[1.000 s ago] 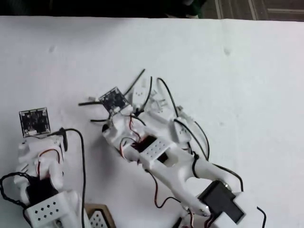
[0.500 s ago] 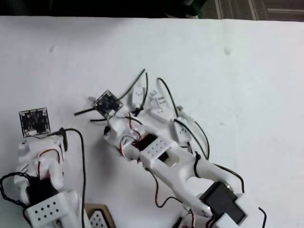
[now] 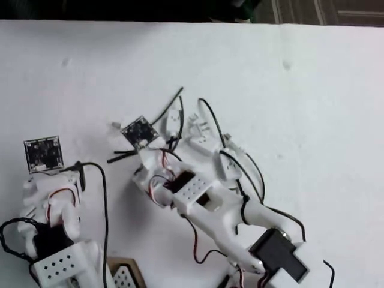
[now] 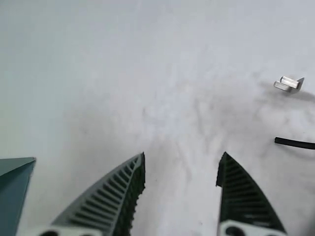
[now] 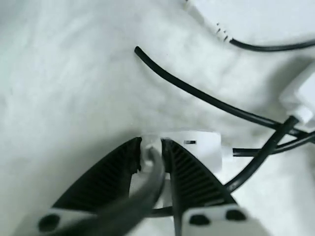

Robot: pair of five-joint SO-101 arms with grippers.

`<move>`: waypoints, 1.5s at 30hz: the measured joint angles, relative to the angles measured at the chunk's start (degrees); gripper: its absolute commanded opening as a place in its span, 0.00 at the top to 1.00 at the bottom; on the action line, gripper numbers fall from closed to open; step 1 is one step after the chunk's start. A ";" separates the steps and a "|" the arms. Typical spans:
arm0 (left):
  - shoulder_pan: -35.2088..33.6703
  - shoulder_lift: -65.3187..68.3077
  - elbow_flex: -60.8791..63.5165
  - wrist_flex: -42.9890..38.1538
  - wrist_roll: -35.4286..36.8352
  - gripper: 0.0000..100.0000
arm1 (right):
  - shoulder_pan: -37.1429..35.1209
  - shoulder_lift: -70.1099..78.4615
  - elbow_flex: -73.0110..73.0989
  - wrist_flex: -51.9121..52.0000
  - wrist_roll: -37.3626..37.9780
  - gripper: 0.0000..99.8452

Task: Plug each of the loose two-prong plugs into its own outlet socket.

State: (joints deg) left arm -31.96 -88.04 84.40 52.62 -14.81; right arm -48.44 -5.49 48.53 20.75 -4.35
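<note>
My right gripper (image 5: 151, 143) is shut on a white plug block (image 5: 199, 147) with a black cable running off it. In the high view this gripper (image 3: 143, 153) lies at table centre, with a black patterned square (image 3: 139, 132) right at its tip; whether that square belongs to the held block I cannot tell. Loose white plugs (image 3: 174, 117) (image 3: 201, 129) with black cables lie just beyond. My left gripper (image 4: 181, 162) stands open over bare table at the near left (image 3: 51, 177), behind a second patterned square (image 3: 43, 153).
Black cables (image 5: 197, 91) cross the table beside the held block. A small white piece (image 4: 289, 83) and a black cable end (image 4: 295, 143) lie off to one side of the left gripper. A teal corner (image 4: 15, 182) is close by its finger.
The right gripper shifted and turned with its load: the patterned square at its tip swung left, then back a little, and the black cable stubs swept toward the near side. The left arm stayed still.
</note>
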 measured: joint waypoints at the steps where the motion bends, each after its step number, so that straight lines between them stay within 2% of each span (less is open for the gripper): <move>1: 0.00 0.00 0.00 0.00 0.00 0.76 | 0.00 0.00 -0.18 0.70 -0.79 0.98; 7: 0.00 0.00 0.00 0.00 0.00 0.76 | 0.00 -0.09 -0.70 2.90 -1.14 0.98; 10: 0.00 0.00 0.00 0.00 0.00 0.76 | -0.09 -0.09 -0.70 2.90 3.78 0.98; 12: 0.00 0.00 0.00 0.00 0.00 0.76 | -0.09 -0.09 -0.70 3.08 6.51 0.93; 16: 0.00 0.00 0.00 0.00 0.00 0.76 | -1.05 -1.23 -0.35 3.96 7.74 0.76; 18: 0.00 0.00 0.00 0.00 0.00 0.76 | -1.23 -3.16 -0.09 5.80 7.91 0.74; 23: 2.02 0.00 0.00 0.00 0.00 0.75 | -0.70 -11.60 0.26 10.46 8.09 0.77; 28: 3.60 0.00 0.00 0.00 0.00 0.65 | -1.58 -23.30 0.26 15.56 8.09 0.79; 31: 3.96 0.00 0.00 0.35 0.00 0.65 | -1.41 -30.51 0.26 19.34 8.09 0.80; 34: 5.71 0.00 -1.05 3.96 -0.79 0.65 | -1.41 -38.07 0.26 23.12 8.09 0.82; 37: 8.70 0.00 -3.60 8.53 -4.57 0.65 | -1.58 -45.54 0.26 27.08 8.09 0.85; 42: 13.98 0.00 -5.10 13.36 -8.62 0.65 | -1.41 -54.59 0.26 35.96 2.02 0.90; 45: 16.70 0.00 -5.10 13.98 -9.14 0.64 | 1.32 -56.88 0.26 40.62 -1.85 0.92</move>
State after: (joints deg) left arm -15.25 -88.04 79.30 66.59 -23.96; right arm -47.12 -62.37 48.79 61.36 -6.20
